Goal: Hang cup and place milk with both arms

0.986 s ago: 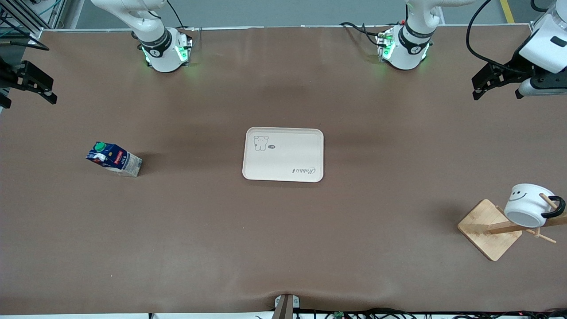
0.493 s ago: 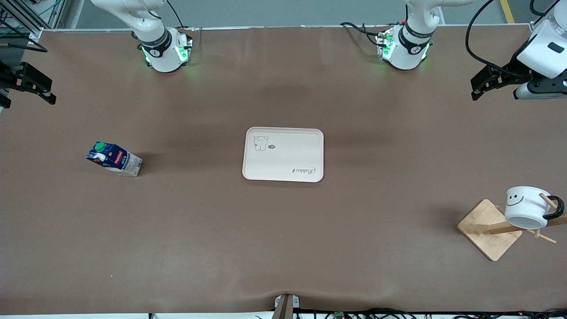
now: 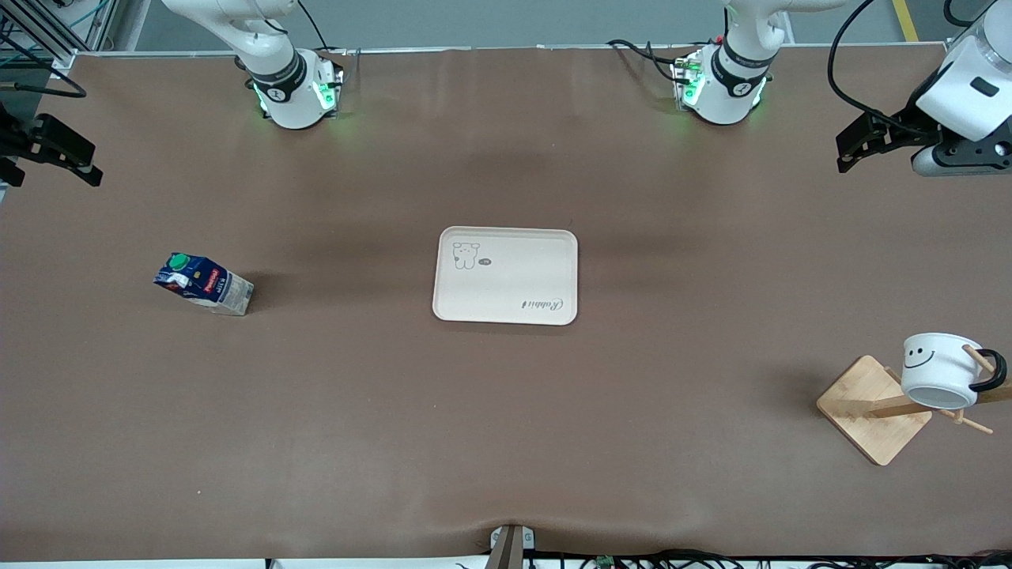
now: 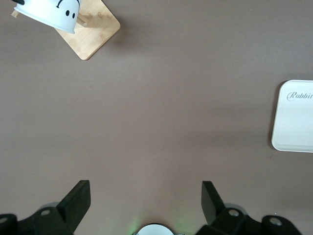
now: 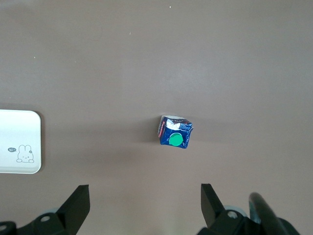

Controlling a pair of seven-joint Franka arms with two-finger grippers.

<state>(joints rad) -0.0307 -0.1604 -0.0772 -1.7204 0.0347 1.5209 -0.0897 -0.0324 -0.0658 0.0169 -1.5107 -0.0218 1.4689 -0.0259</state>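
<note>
White smiley mug (image 3: 941, 368) hangs on the wooden rack (image 3: 874, 407) (blue milk carton (image 3: 204, 283) stands well apart); left gripper (image 3: 858, 148) and right gripper (image 3: 59, 152) gape wide, empty.

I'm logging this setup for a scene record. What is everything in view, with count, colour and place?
cup: one, white with black smiley and black handle, hanging on the rack's peg.
rack: one, pale wood, at the left arm's end of the table, nearer the front camera than the tray.
milk: one carton, dark blue with green cap, standing toward the right arm's end.
tray: one, cream, mid-table, nothing on it.
table: one, brown.
left gripper: one, black, open, over the table's edge at the left arm's end.
right gripper: one, black, open, over the table's edge at the right arm's end.
</note>
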